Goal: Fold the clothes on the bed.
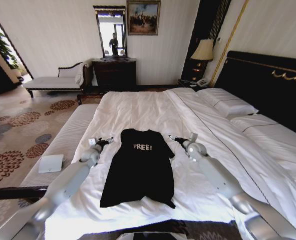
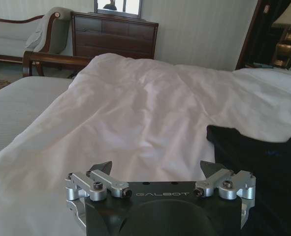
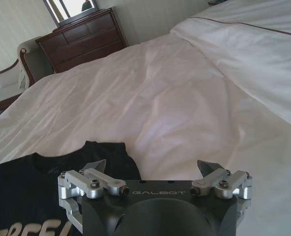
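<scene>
In the left wrist view the T-shirt [image 2: 263, 162] runs off the picture's edge beyond the jaw nearest it, so just 1 dark corner shows. In the right wrist view the shirt's lettering [image 3: 29, 229] is cut by the edge behind the jaws and only partly readable. The bed [image 1: 153, 107] is cropped at the head view's near edge, and the headboard [image 1: 268, 85] at its side.
</scene>
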`<state>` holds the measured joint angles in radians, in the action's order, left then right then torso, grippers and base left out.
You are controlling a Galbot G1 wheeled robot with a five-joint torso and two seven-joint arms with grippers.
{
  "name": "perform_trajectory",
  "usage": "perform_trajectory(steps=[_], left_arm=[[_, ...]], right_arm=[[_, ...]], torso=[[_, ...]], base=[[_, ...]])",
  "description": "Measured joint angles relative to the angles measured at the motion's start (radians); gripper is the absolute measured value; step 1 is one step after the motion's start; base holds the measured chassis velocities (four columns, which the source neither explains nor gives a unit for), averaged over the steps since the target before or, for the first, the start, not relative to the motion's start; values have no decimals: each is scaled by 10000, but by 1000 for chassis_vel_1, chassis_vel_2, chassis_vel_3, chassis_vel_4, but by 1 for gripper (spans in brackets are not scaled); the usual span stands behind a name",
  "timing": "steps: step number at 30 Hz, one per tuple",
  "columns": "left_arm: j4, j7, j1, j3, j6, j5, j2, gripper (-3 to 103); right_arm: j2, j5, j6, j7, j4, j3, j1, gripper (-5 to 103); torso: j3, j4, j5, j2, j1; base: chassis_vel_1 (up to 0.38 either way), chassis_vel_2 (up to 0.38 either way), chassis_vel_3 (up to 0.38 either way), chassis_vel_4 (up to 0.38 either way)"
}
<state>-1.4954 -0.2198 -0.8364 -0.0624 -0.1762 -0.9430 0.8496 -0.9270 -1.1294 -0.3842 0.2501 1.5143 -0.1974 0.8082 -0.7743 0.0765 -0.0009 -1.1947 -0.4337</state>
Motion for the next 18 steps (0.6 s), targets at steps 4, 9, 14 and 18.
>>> perform_trajectory(steps=[4, 9, 14, 18], left_arm=[[-980, 153, -1446, -755, 140, 187, -346, 100], [-2449, 257, -3291, -1941, 243, 462, -124, 100], [-3604, 599, -5241, -3022, 336, 765, 352, 100], [-4048, 924, -6483, -3778, 419, 861, 698, 99]], right_arm=[[183, -26, -100, -3, 1448, -1497, 1840, 100], [86, -64, -105, -29, 3311, -3108, 4372, 100], [-438, 93, -132, -228, 4578, -4165, 6302, 100], [-850, 339, -133, -485, 5358, -4724, 7417, 100]], torso=[[2, 2, 6, -1, 2], [0, 8, 4, -1, 2], [1, 8, 3, -2, 1], [1, 0, 2, -2, 2]], base=[[0, 0, 0, 0], [0, 0, 0, 0], [0, 0, 0, 0], [0, 0, 0, 0]])
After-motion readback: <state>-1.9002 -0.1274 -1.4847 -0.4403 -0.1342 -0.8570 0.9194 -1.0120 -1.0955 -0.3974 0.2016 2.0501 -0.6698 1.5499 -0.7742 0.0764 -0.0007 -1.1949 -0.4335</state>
